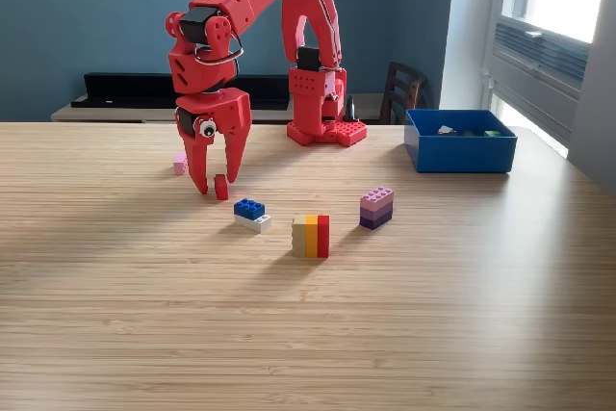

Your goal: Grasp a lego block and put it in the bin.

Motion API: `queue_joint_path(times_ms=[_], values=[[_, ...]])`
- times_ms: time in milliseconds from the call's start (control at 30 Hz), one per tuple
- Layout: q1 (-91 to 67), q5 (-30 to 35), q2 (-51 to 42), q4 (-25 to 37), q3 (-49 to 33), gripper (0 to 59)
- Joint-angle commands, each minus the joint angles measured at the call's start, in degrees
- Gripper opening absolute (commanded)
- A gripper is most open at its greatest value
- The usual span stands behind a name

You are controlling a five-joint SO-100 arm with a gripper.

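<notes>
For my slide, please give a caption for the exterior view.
Red arm's open gripper over a red block on the table; blue bin at right.

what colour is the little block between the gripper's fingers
Red, seen in the exterior view: the small block at the gripper.

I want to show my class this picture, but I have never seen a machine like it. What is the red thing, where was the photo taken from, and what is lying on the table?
The red thing is a small robot arm bolted to the far edge of a wooden table. The photo comes from one camera standing off the arm, looking across the table toward it.

At the arm's end is the claw, two fingers pointing down at the table with a gap between them. A small red block sits at the fingertips; it is not yet gripped.

On the table lie a blue and white block, a yellow, orange and red stack, a purple stack and a small pink block. At the exterior view's right stands the blue bin, with a few small pieces inside.
</notes>
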Motion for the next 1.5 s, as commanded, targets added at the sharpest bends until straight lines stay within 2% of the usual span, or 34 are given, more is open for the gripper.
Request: queue_joint_path(times_ms=[33,200,333,533,700,933,1067,1200,1500], values=[[-0.7,-0.53,0.79,-2.72,0.44,15.7],[-2.29,-0.79,0.79,-5.01,0.88,13.4],[-3.16,-0.44,0.79,-6.86,1.85,0.5],[-5.1,-1.41,0.79,-5.8,1.14,0.1],[-6.15,-3.34,0.79,3.43,-8.53,0.1],[-15.03,-8.61,0.79,26.1,-35.86,0.1],[-26.1,-9.76,0.79,35.6,-46.41,0.1],[-40.78,-9.58,0.79,37.88,-45.7,0.1],[-73.3,-11.43,0.7,38.06,-40.78,0.1]])
